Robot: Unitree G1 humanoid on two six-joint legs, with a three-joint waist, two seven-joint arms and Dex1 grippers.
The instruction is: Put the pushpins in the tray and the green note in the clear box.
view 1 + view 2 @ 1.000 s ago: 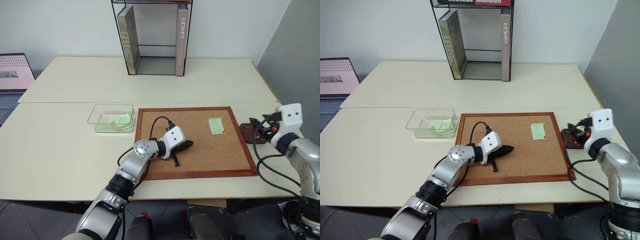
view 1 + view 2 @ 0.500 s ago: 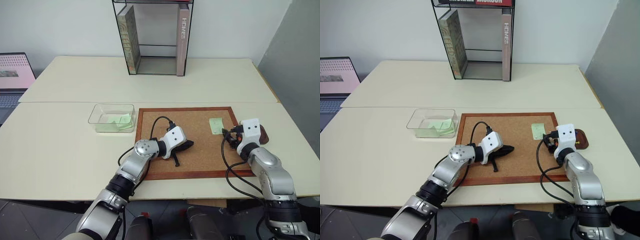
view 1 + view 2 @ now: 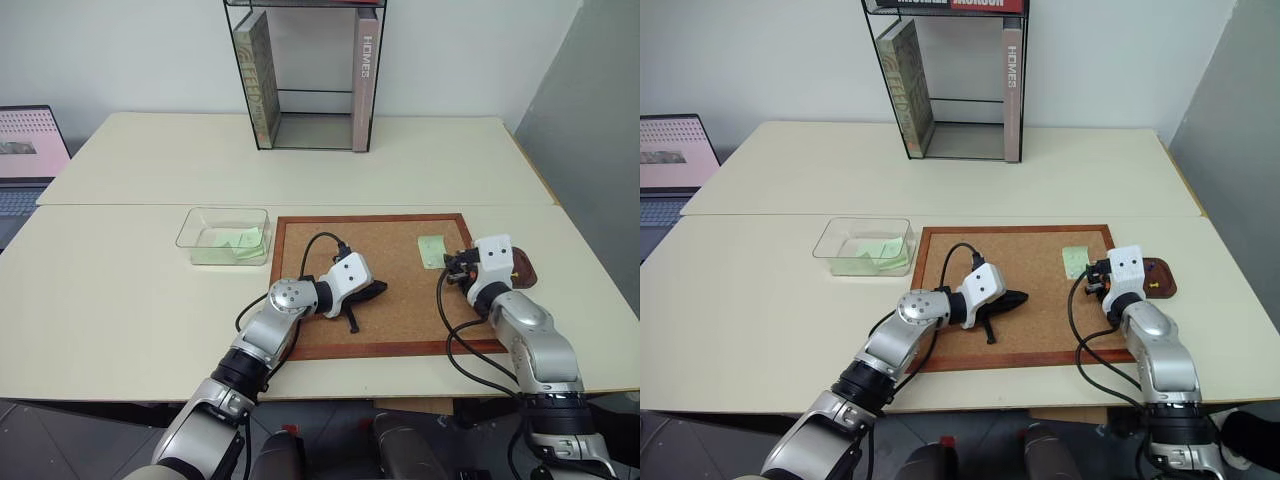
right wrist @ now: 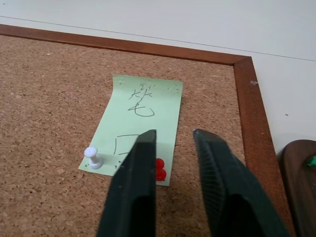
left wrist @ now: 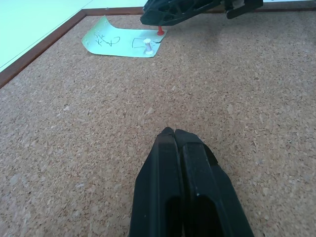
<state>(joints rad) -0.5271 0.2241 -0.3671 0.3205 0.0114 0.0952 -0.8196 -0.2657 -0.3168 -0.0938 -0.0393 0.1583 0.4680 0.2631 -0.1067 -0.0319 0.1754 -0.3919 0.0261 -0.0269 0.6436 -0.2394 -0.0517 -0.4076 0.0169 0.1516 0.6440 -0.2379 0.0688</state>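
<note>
The green note (image 4: pixel 143 116) lies on the corkboard (image 3: pixel 400 312) near its far right corner. A white pushpin (image 4: pixel 92 157) and a red pushpin (image 4: pixel 160 171) are stuck in its near edge. My right gripper (image 4: pixel 175 134) hangs low over that edge and is open with a narrow gap. The red pin sits between the jaws, close against one finger (image 4: pixel 140 168). The tray (image 3: pixel 523 266) lies just right of the board, with a small green thing (image 4: pixel 312 160) in it. The clear box (image 3: pixel 190 232) stands left of the board with green paper inside. My left gripper (image 5: pixel 174 134) rests shut on the cork mid-board.
A black wire-framed bookstand (image 3: pixel 305 75) holding books stands at the back of the table. A laptop (image 3: pixel 25 150) sits at the far left. Black cables loop off both wrists over the board.
My right arm has swung left and down from over the tray to the note's near edge, most of it in the first half second. The left arm has not moved.
</note>
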